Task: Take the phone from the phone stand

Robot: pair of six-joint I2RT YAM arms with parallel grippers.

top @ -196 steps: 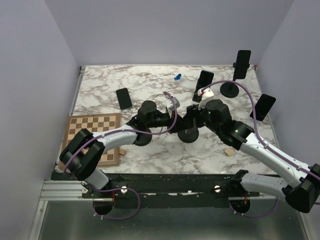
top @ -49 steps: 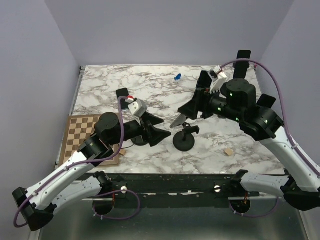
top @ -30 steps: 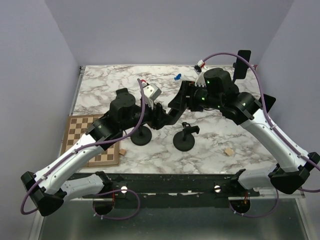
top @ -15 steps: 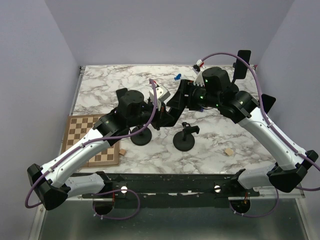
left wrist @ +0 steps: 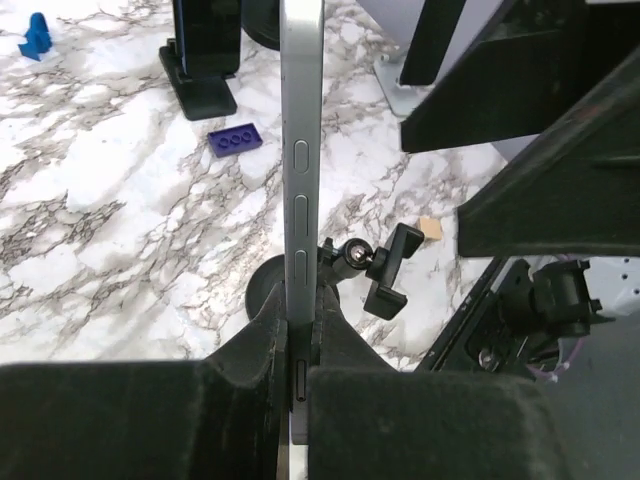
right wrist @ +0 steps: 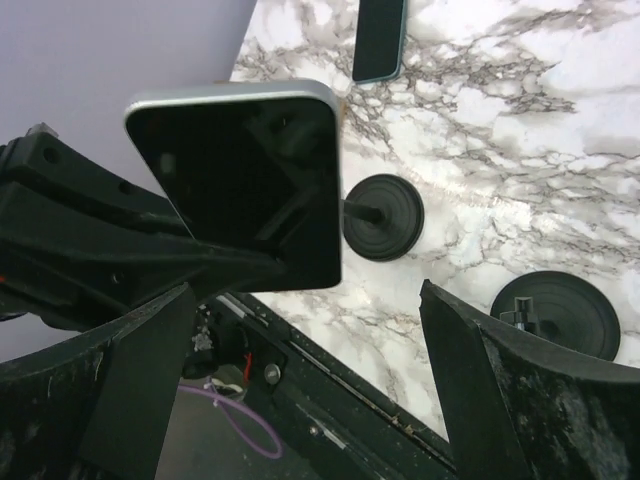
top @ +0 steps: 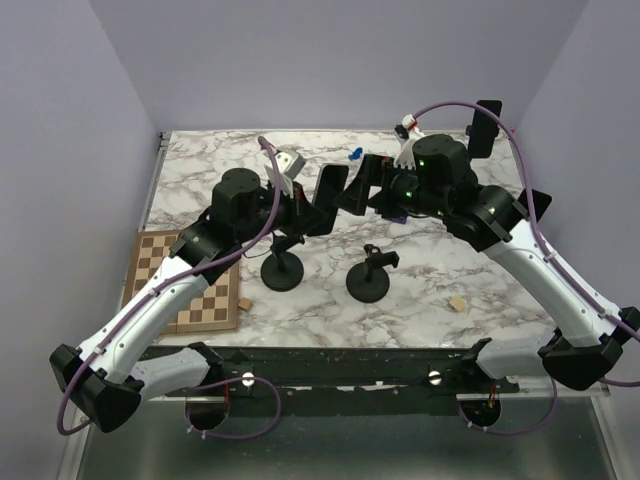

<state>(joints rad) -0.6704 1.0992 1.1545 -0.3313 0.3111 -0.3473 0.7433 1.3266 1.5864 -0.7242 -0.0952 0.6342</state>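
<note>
Phone (left wrist: pixel 302 150) off phone stand (top: pixel 369 272), pinched edge-on in left gripper (left wrist: pixel 296 335); right gripper (right wrist: pixel 310 350) spread wide, empty. Likely 1 step remains: set phone down.

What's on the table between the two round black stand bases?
Nothing: only bare marble table separates the left base and right base, shown in the top view.

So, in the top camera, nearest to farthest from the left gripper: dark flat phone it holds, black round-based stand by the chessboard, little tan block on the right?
1. Dark flat phone: in the left gripper.
2. Black round-based stand: just in front.
3. Little tan block: far right.
</note>
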